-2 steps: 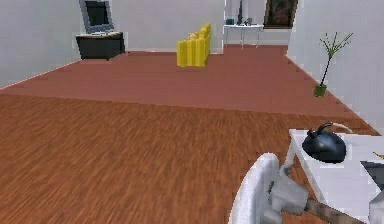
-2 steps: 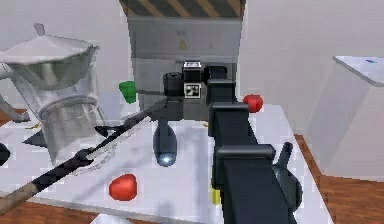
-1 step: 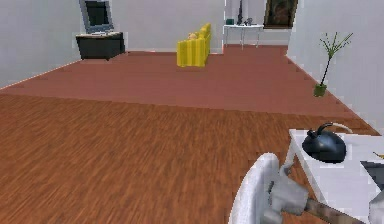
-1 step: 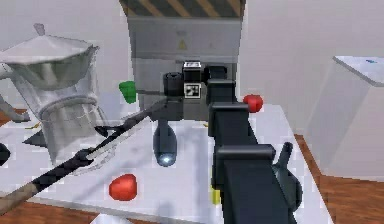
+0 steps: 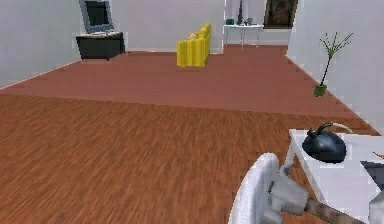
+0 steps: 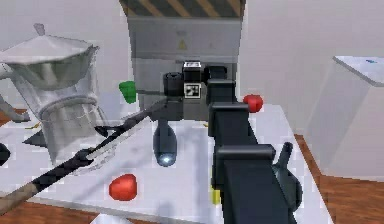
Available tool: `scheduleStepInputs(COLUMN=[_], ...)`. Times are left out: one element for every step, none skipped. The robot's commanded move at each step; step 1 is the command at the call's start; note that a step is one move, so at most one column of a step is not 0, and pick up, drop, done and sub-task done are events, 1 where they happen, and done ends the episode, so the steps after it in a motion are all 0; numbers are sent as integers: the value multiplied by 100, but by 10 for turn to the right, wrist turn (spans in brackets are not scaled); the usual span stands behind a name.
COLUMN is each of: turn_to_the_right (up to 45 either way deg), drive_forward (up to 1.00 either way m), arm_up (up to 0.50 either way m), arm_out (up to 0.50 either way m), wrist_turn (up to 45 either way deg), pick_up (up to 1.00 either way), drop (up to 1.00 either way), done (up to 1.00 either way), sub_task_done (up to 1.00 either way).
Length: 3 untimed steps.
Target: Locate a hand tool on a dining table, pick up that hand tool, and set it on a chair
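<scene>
Looking ahead from where the robot stands, a white table [image 5: 345,180] juts in at the lower right with a dark kettle [image 5: 324,145] on it. A white chair [image 5: 262,188] sits just beside its near corner, and a yellow chair stands well apart across the brown floor, with a potted plant [image 5: 328,62] by the right wall. Out to the arm's side, the arm [image 6: 245,150] reaches over the white table [image 6: 190,195], and the gripper [image 6: 165,95] sits above a dark oblong thing [image 6: 165,140] with a pale tip. I take this for the hand tool, though a long dark rod [image 6: 85,158] slanting in from the lower left could be it instead. I cannot tell the claw's state, nor whether it holds anything, since the table and its clutter lie right behind its 2 fingers. The worries are plain enough. A tall silver pot [image 6: 55,85] stands near on the left, the rod ends just beside the gripper, and 2 red round things [image 6: 122,186] lie loose, the other [image 6: 253,102] hard by the arm. A lift or pull-back could snag the rod, roll the fruit off, or bring up the wrong thing. A poor hold could also drop the tool as the base turns toward the white chair, which stands so tight to the table that there is little room for error.
</scene>
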Motion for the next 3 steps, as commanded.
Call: scheduleStepInputs(turn_to_the_right=[0,0,0], drive_forward=[0,0,0], arm_up=[0,0,0], arm_out=[0,-10,0], wrist_turn=[0,0,0], pick_up=[0,0,0], drop=[100,0,0], done=[0,0,100], sub_task_done=[0,0,0])
